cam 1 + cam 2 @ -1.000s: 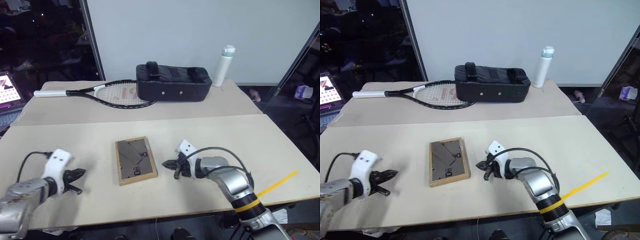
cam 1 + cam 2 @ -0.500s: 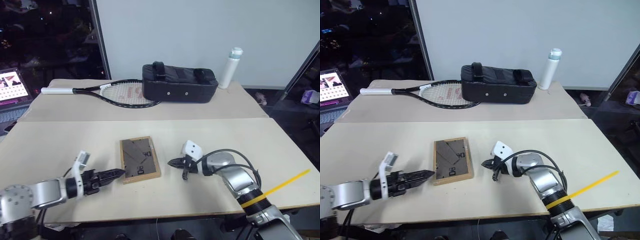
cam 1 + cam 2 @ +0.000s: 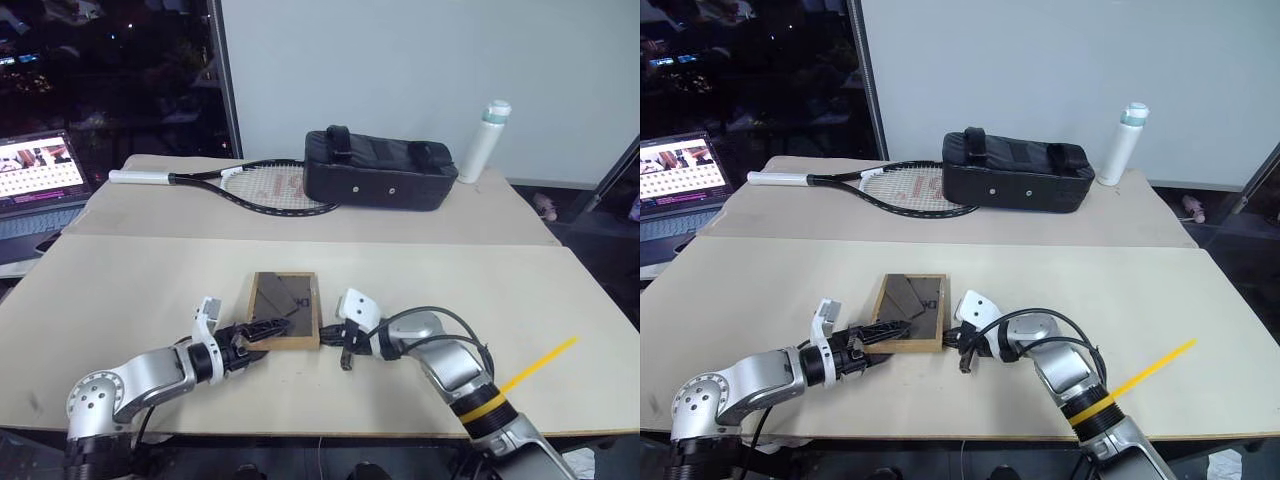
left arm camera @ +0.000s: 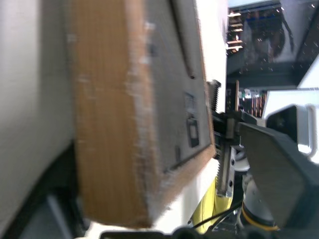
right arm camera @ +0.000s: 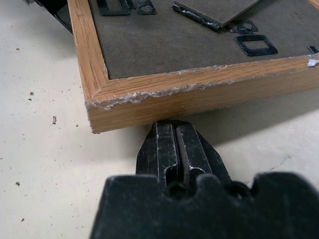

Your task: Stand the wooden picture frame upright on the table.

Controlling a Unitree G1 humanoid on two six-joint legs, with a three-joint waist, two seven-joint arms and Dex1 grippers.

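Note:
The wooden picture frame (image 3: pixel 284 300) lies on the table (image 3: pixel 150 290) with its dark back board and stand facing up. My left gripper (image 3: pixel 268 326) is open at the frame's near left corner. One finger reaches over the back board and the other sits below the wooden edge (image 4: pixel 107 124). From the other side, my right gripper (image 5: pixel 172 130) is shut, and its tips press against the frame's light-wood side (image 5: pixel 199 99) close to a corner. Nothing is between its fingers.
A second beige table behind carries a racket (image 3: pixel 260 190), a black oblong bag (image 3: pixel 380 180) and a white bottle (image 3: pixel 483 140). An open laptop (image 3: pixel 40 175) stands at the far left. A yellow strip (image 3: pixel 535 362) lies near the table's right front edge.
My left gripper has opened and slid in from the left until its fingers straddle the frame's corner. The right gripper has moved left up to the frame's side. The camera view has shifted too.

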